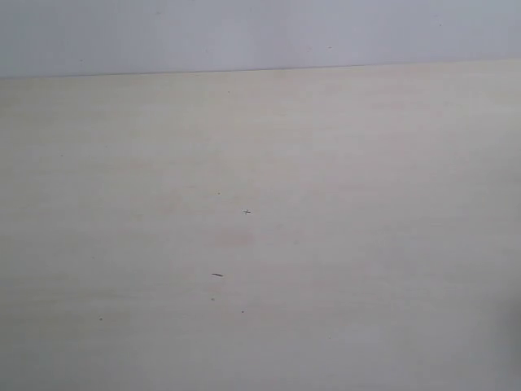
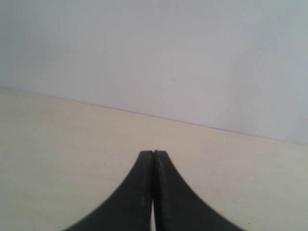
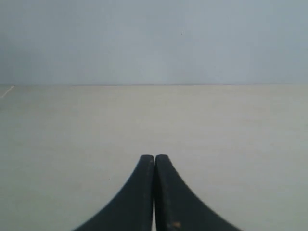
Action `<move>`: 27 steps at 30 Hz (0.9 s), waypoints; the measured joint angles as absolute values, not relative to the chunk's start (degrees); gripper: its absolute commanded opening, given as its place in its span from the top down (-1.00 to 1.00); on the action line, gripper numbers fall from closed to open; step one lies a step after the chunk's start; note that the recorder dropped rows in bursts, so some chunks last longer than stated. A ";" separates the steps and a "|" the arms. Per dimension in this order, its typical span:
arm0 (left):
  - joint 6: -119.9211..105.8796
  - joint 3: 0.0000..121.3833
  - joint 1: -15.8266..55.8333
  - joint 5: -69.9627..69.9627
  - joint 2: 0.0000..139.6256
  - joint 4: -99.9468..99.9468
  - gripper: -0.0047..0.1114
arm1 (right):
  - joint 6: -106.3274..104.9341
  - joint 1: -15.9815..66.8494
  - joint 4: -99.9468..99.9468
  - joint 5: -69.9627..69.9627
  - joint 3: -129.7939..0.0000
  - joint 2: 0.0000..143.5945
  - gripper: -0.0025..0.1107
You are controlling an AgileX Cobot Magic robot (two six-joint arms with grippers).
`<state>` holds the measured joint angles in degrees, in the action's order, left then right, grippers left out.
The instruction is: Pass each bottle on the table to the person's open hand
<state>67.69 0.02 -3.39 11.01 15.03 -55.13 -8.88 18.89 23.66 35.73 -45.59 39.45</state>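
The pale beige wood-grain table (image 1: 342,204) fills the exterior view, with a few tiny dark specks (image 1: 217,274) on it. No bottle shows in any view, and the person's open hand is out of view too. Neither arm appears in the exterior view. In the left wrist view my left gripper (image 2: 153,153) is shut, its black fingers pressed together above the tabletop (image 2: 57,144) with nothing between them. My right gripper (image 3: 154,157) is shut the same way over the table (image 3: 231,134), holding nothing.
A plain pale grey wall (image 1: 260,32) rises behind the table's far edge (image 1: 260,69). The same wall (image 2: 168,53) stands beyond the table in the left wrist view, and the wall (image 3: 154,38) also closes off the right wrist view.
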 measured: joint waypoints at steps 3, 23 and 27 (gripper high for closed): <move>67.69 0.02 -3.39 11.01 15.03 -55.13 0.92 | -8.67 18.89 23.78 35.83 -45.59 34.73 0.96; 67.69 0.02 -3.39 11.01 15.03 -55.13 0.92 | -8.67 18.89 23.88 36.18 -45.59 30.19 0.96; 67.69 0.02 -3.39 11.01 15.03 -55.13 0.92 | -8.67 18.89 23.88 36.18 -45.59 30.19 0.96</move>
